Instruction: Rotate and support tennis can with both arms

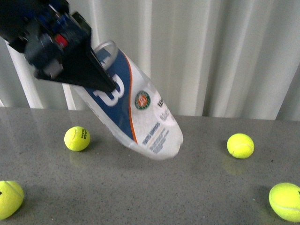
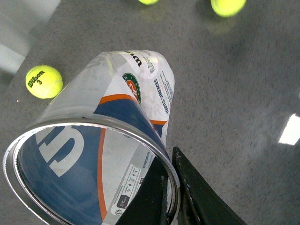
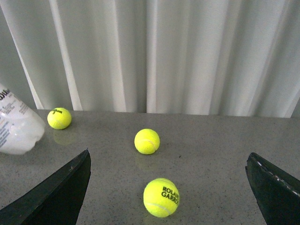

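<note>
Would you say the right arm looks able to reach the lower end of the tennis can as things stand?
Probably yes: the right gripper is open, and only table and tennis balls show between it and the lower end of the tennis can, which the left gripper holds tilted by the rim.
</note>
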You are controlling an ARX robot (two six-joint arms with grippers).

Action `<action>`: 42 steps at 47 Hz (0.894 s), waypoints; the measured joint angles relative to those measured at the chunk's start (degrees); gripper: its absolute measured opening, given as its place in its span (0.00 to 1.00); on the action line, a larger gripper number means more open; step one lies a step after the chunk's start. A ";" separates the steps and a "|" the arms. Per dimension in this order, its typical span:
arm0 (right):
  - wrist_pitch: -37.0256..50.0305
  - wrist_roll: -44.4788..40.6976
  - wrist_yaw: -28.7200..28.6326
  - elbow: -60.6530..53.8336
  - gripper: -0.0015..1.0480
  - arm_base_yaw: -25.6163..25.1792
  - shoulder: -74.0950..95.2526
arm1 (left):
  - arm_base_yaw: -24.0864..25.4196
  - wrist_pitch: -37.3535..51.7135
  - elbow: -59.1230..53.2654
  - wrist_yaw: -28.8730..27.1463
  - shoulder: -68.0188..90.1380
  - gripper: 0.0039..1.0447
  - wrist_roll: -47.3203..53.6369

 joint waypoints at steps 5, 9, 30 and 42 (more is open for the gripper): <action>0.00 0.00 0.00 0.00 0.93 0.00 0.00 | -4.20 -1.49 0.94 -8.68 2.03 0.03 6.23; 0.00 0.00 0.00 0.00 0.93 0.00 0.00 | -6.03 -1.51 1.57 -14.03 4.04 0.03 8.98; 0.00 0.00 0.00 0.00 0.93 0.00 0.00 | -12.96 -5.75 5.33 -23.65 12.98 0.03 18.34; 0.00 0.00 0.00 0.00 0.93 0.00 0.00 | -13.55 -7.45 7.04 -23.69 14.40 0.03 19.89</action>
